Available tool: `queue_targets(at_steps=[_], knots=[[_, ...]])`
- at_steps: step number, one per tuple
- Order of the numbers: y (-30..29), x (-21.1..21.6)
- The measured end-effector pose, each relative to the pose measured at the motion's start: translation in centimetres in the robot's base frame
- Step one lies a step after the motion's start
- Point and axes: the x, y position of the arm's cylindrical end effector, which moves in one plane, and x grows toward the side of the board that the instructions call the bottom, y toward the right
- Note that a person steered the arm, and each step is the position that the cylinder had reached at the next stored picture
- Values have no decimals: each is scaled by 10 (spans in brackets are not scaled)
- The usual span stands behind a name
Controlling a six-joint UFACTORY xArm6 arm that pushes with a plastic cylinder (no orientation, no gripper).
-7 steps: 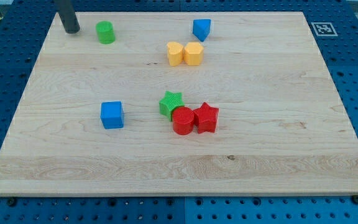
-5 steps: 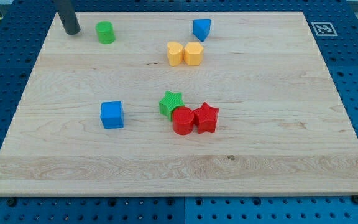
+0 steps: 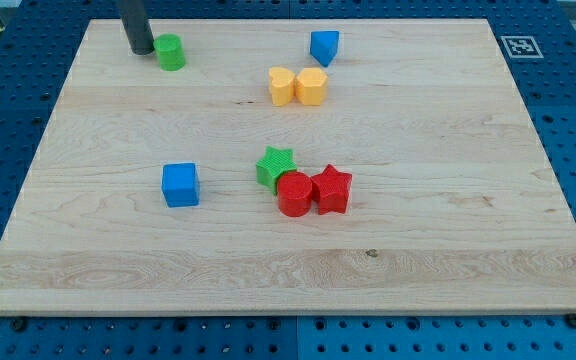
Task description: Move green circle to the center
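The green circle (image 3: 171, 52) is a small green cylinder near the board's top left. My tip (image 3: 140, 49) stands just to its left, close to it or touching it; I cannot tell which. The rod rises out of the view's top. The board's middle lies well to the lower right of the green circle.
A blue block (image 3: 324, 46) sits at the top centre. A yellow heart (image 3: 282, 86) and a yellow hexagon (image 3: 312, 86) touch below it. A green star (image 3: 275, 167), a red circle (image 3: 294, 194) and a red star (image 3: 331, 189) cluster near the centre. A blue cube (image 3: 180, 185) lies to their left.
My tip has slid to the right, closing most of the gap to the green circle. No block has moved.
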Motion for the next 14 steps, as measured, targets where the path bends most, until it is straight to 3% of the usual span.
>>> queue_targets(at_steps=[3,5,6,7,9,10,14], knots=[[3,16],[1,-31],[49,-17],[50,7],[5,1],[6,45],[51,100]])
